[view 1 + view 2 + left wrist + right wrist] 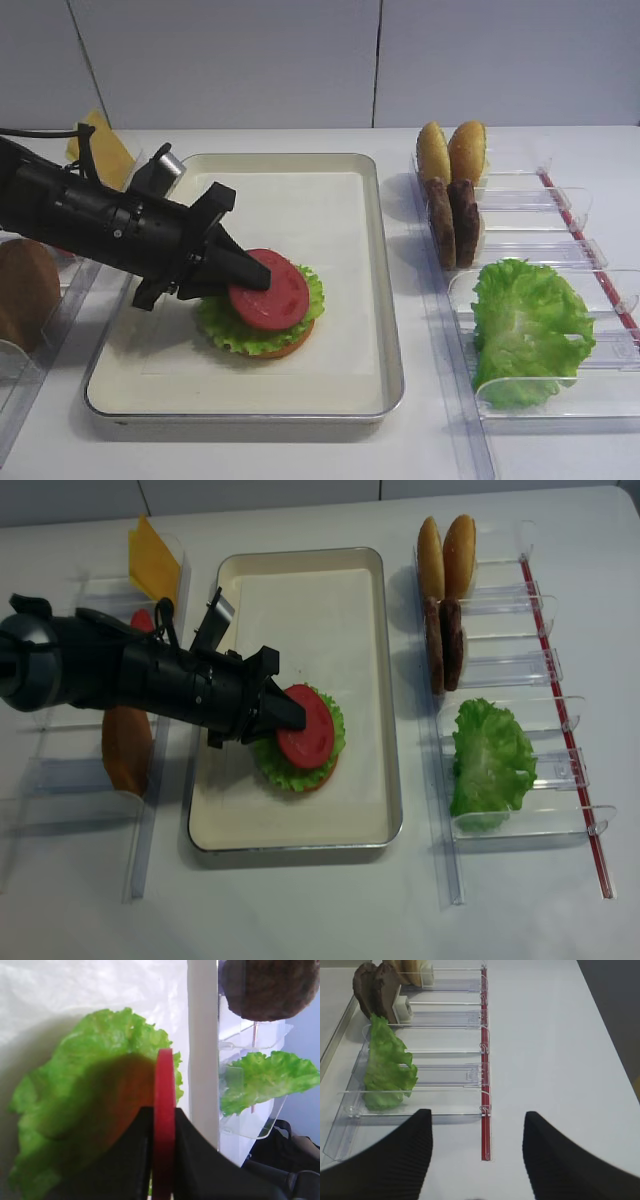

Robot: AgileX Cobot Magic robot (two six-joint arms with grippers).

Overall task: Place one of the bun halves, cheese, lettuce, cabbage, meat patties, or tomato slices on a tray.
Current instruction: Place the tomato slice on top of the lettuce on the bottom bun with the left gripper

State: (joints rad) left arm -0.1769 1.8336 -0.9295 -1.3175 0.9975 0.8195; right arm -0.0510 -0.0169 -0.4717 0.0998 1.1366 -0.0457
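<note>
- The tomato slice (268, 291) is matte red, plain, held in the black left gripper (243, 272).
- The lettuce leaf (262, 325) under it is bright green with frilly edges; the bun half (290, 347) beneath shows orange-tan.
- The tray (300, 160) has a silver rim and cream-white surface.
- 2 meat patties (452, 221) are dark brown and grainy.
- 2 bun halves (451, 150) are golden-tan.
- The cheese (152, 557) is yellow.
- The rack (484, 1065) is clear with a red strip.

White table top (300, 140) runs beyond the tool on every side, smooth and matte. White panelled wall (230, 60) stands behind it, vertical seams visible. Lighting even, soft shadows. Dark floor (615, 1005) shows off the table's right edge.
</note>
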